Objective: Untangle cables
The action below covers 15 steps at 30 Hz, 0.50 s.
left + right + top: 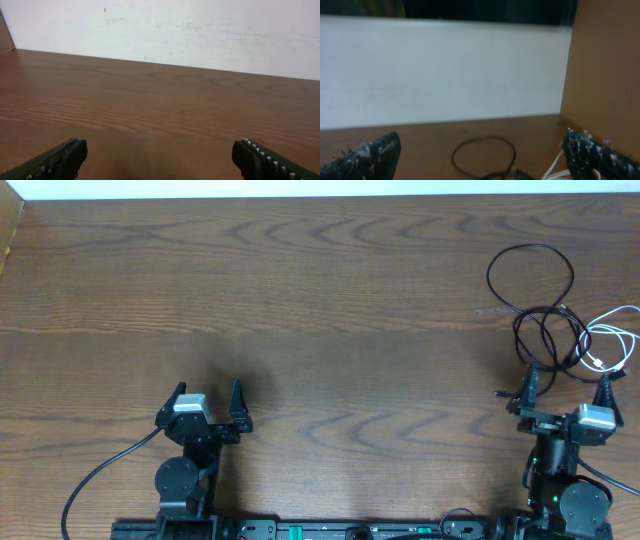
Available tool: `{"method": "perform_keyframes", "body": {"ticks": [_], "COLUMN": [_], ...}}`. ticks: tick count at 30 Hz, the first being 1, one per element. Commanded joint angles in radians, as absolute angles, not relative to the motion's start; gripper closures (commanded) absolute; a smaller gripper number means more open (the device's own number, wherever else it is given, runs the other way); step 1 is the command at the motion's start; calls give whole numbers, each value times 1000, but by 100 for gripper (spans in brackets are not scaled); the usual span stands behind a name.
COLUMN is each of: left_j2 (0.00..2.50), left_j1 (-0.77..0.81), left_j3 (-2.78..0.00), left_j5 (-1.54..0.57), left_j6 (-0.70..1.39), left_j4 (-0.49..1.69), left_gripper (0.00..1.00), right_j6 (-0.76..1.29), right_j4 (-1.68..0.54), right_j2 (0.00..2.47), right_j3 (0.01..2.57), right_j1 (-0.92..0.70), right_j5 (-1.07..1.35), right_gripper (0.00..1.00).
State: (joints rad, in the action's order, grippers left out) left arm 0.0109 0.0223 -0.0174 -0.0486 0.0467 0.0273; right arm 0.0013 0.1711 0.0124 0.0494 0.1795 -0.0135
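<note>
While both arms sat at the near edge of the table (320,300), your left gripper (208,390) stood with its jaws spread wide, nothing between them but bare wood grain. From the left wrist view you had two dark ribbed fingers (55,161) low in the corners, well apart, and the tabletop running off toward a white wall (200,30).

Over on your right, the right gripper (567,382) was spread wide as well and held nothing. Its tips pointed at the cables (548,330); whether they touched the nearest loop, you couldn't tell from above.

That bundle lay near the table's right edge, well apart from your left arm. The black cables (530,275) were looped together, with tighter overlapping loops nearer your gripper, crossing in a small knot, and one big loose ring on the far side. The white cable (615,330) lay in its own coil beside the black loops, toward the right edge.

From the right wrist camera you saw a black loop low between the fingers, a strand of white by the right fingertip, and a wooden side panel (605,65) rising on the right.
</note>
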Motion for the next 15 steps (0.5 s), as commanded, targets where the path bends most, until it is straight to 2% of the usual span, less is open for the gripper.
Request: {"method": "perform_keyframes", "body": {"ticks": [1,6,9,11,15], "left_j2": [4,4,4,4,4], "left_j1": [18,18,18,18,18], "left_j3": [-4,-4,-4,-4,-4], "left_j5": [-25,-25,-25,-25,-25], "left_j6": [30,30,30,30,30], "left_j4": [71,71,71,71,71], "left_gripper": [2,2,2,2,2], "right_j6": [10,10,10,10,10], "right_j4": [173,155,51,-60,-74], "right_j2": [5,5,5,5,4], "right_j3": [4,5,5,5,6], "right_j1": [150,52,13,5,7], "right_j5": [-8,-8,-8,-8,-7], "right_gripper": [1,1,1,1,1]}}
